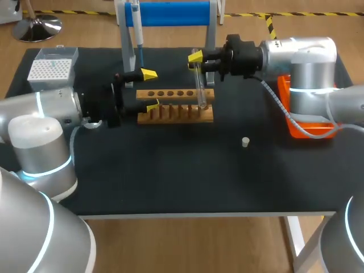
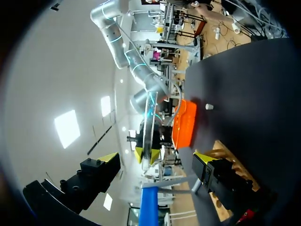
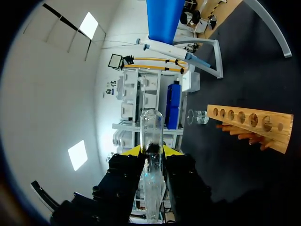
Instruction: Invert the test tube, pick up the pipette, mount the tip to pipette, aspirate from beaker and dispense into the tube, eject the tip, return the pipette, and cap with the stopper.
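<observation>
Above the wooden rack (image 1: 175, 106), toward its right end, we have the test tube (image 1: 200, 91) held in the right gripper (image 1: 198, 61), fingers pinching it from two sides near one end. The tube lies about level, well above the rack's row of holes and clear of the wood.

Handling, as we judge it:
- Thin clear glass, so light, rigid and fragile.
- Smooth and slippery against the finger pads.
- A firm but gentle squeeze is called for, since too much could crack it and too little could let it slide.
- The best hold is on the straight wall a little in from one end, as it is now. That leaves the rest free to enter a rack hole.
- Knocking the free end on the rack edge is the main risk.

Orientation: the tube's long axis is close to level and square to the rack's length. In the right wrist view it runs crosswise between the fingers, square to the way they point. We cannot tell which end is the open mouth.

Off the rack's left end is the left gripper (image 1: 151, 89), fingers spread wide and holding nothing. Behind the rack, the pipette (image 1: 136, 28) hangs on its stand. In front of the rack and to its right, the stopper (image 1: 245, 141) lies well apart.
</observation>
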Controlling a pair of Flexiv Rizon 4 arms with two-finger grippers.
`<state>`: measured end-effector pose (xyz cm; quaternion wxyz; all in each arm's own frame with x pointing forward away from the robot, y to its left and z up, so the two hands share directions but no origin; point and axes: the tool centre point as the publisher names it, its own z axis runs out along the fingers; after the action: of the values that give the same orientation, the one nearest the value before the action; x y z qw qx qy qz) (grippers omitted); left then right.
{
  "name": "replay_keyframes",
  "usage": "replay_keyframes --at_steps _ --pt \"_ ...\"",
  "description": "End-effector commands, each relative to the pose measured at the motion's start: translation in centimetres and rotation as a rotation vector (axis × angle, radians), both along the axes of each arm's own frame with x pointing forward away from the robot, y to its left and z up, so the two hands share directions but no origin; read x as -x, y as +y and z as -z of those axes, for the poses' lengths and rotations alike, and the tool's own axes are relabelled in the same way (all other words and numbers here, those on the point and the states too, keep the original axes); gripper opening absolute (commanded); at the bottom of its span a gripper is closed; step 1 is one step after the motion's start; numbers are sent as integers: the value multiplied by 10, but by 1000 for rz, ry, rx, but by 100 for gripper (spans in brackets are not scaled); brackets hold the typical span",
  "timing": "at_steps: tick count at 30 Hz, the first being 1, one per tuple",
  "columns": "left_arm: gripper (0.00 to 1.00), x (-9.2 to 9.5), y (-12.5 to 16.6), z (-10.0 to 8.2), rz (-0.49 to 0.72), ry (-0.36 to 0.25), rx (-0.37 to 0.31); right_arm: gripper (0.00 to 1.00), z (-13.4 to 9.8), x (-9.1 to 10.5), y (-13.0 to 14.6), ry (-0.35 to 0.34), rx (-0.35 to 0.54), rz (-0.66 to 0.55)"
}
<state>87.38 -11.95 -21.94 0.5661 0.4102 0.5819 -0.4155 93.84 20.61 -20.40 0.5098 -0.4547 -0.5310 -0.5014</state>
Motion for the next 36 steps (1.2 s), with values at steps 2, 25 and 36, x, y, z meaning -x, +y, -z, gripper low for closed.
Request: replay_keyframes --at_steps 2,25,36 --pt "100 9 -24 -12 -31 -11 -32 0 -1 0 -1 0 2 -2" --pt "100 22 -86 -16 149 -61 -48 0 -1 0 -1 0 2 -2" --pt "100 23 -106 -18 207 -69 -42 0 -1 0 -1 0 2 -2"
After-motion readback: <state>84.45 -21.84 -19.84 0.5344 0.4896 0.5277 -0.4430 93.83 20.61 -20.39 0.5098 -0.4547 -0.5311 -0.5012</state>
